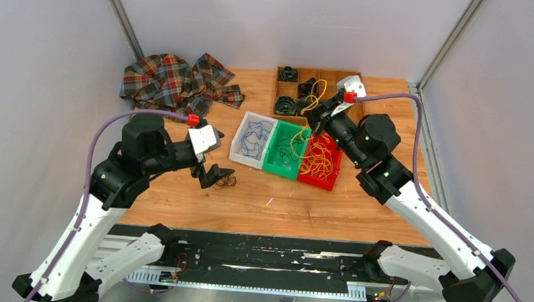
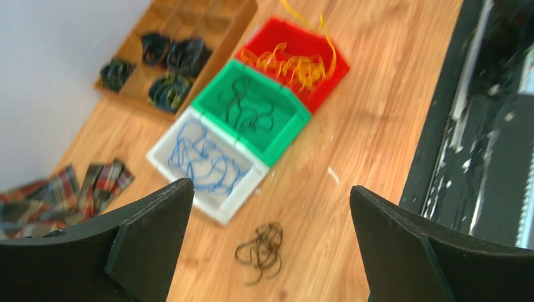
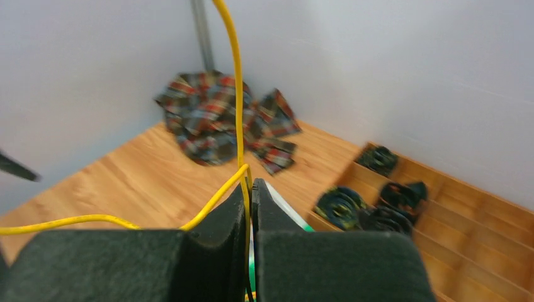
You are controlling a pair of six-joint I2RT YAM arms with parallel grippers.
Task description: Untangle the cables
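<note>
A small clump of dark cables (image 1: 225, 181) lies on the wooden table in front of the bins, also in the left wrist view (image 2: 261, 250). My left gripper (image 1: 214, 174) is open and empty just left of that clump, its fingers (image 2: 148, 233) wide apart above it. My right gripper (image 1: 320, 119) is shut on a yellow cable (image 3: 238, 113), held above the red bin (image 1: 319, 161); the cable loops up (image 1: 317, 91) and hangs down towards the bins. The red bin holds yellow-orange cables, the green bin (image 1: 285, 150) black ones, the white bin (image 1: 253, 140) blue ones.
A wooden compartment tray (image 1: 313, 91) with thick black coiled rolls stands behind the bins. A plaid cloth (image 1: 177, 82) lies at the back left. A black rail (image 1: 258, 252) runs along the near edge. Walls enclose the table.
</note>
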